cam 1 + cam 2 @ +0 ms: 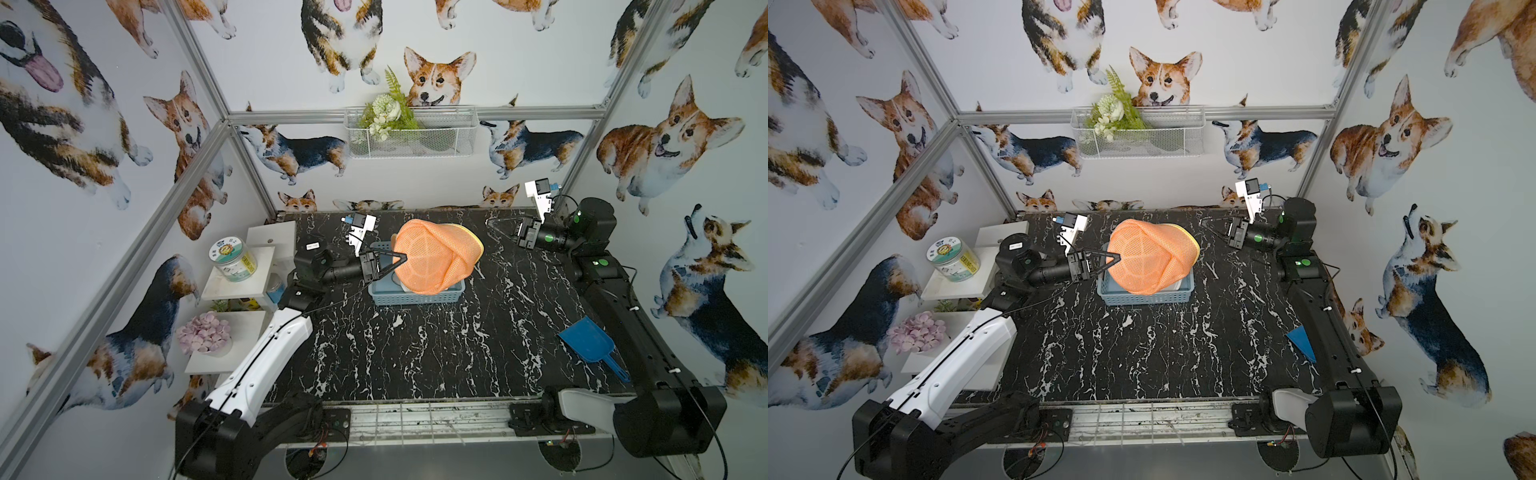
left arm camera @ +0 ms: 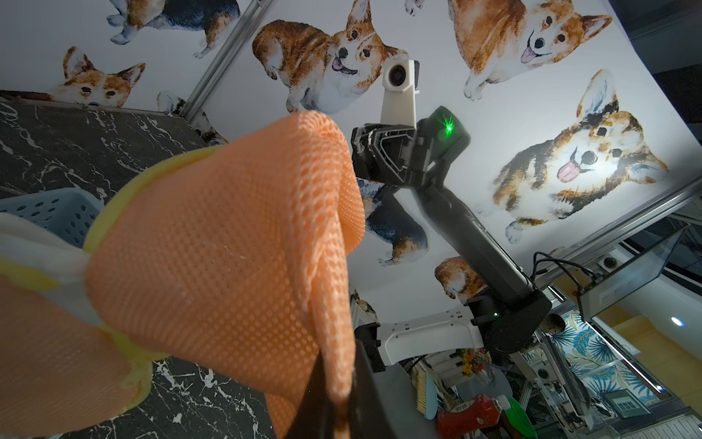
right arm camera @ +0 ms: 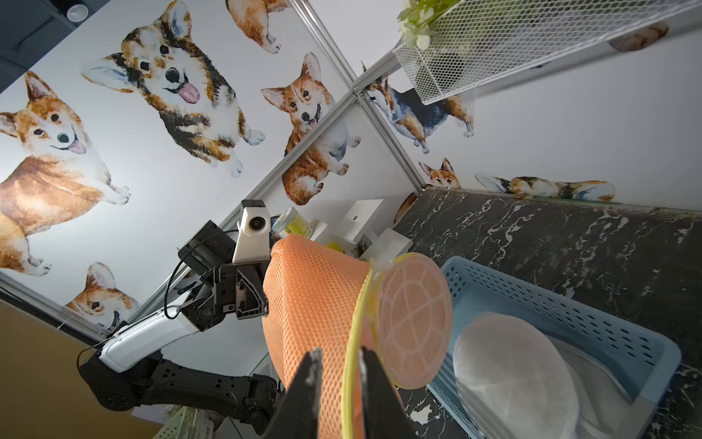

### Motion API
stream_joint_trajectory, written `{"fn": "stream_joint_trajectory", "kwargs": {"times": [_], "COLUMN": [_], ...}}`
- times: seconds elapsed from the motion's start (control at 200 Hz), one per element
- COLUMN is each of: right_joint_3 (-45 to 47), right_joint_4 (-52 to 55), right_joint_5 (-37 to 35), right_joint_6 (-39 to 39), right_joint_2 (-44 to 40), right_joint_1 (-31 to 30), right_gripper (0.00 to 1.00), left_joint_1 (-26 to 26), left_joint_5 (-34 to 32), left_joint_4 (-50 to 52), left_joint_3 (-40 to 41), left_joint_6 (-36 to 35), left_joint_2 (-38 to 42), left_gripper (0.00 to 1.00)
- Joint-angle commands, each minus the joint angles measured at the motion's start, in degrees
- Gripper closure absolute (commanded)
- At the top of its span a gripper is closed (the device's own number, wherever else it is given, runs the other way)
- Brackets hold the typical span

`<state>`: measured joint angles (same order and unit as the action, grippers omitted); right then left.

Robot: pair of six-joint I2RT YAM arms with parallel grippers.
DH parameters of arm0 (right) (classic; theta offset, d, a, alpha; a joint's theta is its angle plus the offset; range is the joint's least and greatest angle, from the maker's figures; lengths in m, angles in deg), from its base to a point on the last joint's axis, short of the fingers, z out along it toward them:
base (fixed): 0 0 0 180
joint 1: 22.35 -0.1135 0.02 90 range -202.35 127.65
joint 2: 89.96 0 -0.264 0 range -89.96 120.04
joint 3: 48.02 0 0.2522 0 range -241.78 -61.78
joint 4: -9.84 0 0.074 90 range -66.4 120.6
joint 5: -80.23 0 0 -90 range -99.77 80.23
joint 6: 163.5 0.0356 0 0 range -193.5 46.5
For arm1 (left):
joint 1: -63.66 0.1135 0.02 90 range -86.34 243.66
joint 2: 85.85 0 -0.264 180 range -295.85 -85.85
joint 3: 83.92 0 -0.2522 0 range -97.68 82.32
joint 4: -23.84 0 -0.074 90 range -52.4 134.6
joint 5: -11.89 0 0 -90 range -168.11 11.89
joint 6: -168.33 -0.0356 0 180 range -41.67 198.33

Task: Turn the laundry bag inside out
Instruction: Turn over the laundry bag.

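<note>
**Laundry bag [image 1: 432,257] held aloft over basket [image 1: 415,297]**

Far left, on white shelves [image 1: 249,289]: a labelled jar [image 1: 232,258] and pink flowers [image 1: 203,333]. Next, reaching in over the black marble table [image 1: 415,357], the left gripper [image 1: 405,258], clenched tight on a fold of orange mesh, fabric pinched between its fingers [image 2: 366,403] in the left wrist view. Centre, toward the far edge: the bag itself, ballooned and raised off the table, hanging over the pale blue basket, with a white mesh bundle [image 3: 513,376] lying inside; yellow trim showing round the bag's right-hand rim. Further right, the right gripper [image 1: 490,223], jaws parted and grasping nothing, tips near that rim but apart from it in both top views. Near the right edge, lying flat: a blue scoop [image 1: 588,341].
</note>
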<state>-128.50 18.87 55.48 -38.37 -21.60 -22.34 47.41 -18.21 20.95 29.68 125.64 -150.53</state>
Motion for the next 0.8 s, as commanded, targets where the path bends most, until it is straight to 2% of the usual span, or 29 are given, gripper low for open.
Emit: {"fn": "stream_joint_trajectory", "kwargs": {"times": [0.0, 0.075, 0.15, 0.445, 0.495, 0.525, 0.535, 0.586, 0.596, 0.721, 0.796], "right_joint_3": [2.1, 3.5, 4.0, 3.6, 3.3, 3.3, 3.3, 3.2, 3.2, 5.6, 5.8], "right_joint_4": [-4.4, -4.6, -3.0, 2.9, 4.9, 5.0, 5.0, 3.9, 3.4, -10.9, -12.6], "right_joint_5": [5.8, 6.9, 6.7, 5.3, 4.1, 3.6, 3.4, 1.6, 1.1, -7.1, -12.5], "right_joint_6": [-1.0, -0.9, -2.5, -7.8, -9.4, -9.6, -9.5, -8.8, -8.4, 3.5, 6.4], "right_joint_2": [-0.7, -0.3, -0.2, 1.8, 2.2, 2.3, 2.2, 1.9, 1.9, -1.1, -1.0], "right_joint_1": [0.0, 0.0, -0.1, -5.6, -6.4, -6.4, -6.4, -6.0, -5.9, -1.0, 1.6], "right_gripper": [0.53, 0.47, 0.45, 0.46, 0.51, 0.61, 0.65, 0.97, 1.0, 1.0, 1.0], "left_joint_1": [0.0, 0.0, -0.1, -0.1, -0.1, -0.2, -0.2, -0.1, -0.2, -0.3, -0.3], "left_joint_5": [0.8, 1.4, 1.7, 1.6, 1.7, 1.7, 1.6, 1.8, 1.8, 2.5, 3.3], "left_joint_4": [-0.8, -2.2, -3.7, -4.1, -4.4, -4.4, -4.4, -4.4, -4.5, -7.2, -14.0], "left_joint_3": [-0.2, -0.1, -0.1, -0.4, -0.4, -0.4, -0.4, -0.3, -0.3, 0.9, 2.5], "left_joint_6": [-1.8, -0.8, 0.2, 0.7, 0.9, 0.9, 0.9, 0.9, 1.0, 2.6, 7.3], "left_joint_2": [0.1, 0.0, 0.0, -0.3, -0.3, -0.2, -0.2, -0.1, 0.0, 0.3, 0.1], "left_gripper": [1.0, 1.0, 1.0, 1.0, 1.0, 1.0, 1.0, 1.0, 1.0, 1.0, 1.0]}}
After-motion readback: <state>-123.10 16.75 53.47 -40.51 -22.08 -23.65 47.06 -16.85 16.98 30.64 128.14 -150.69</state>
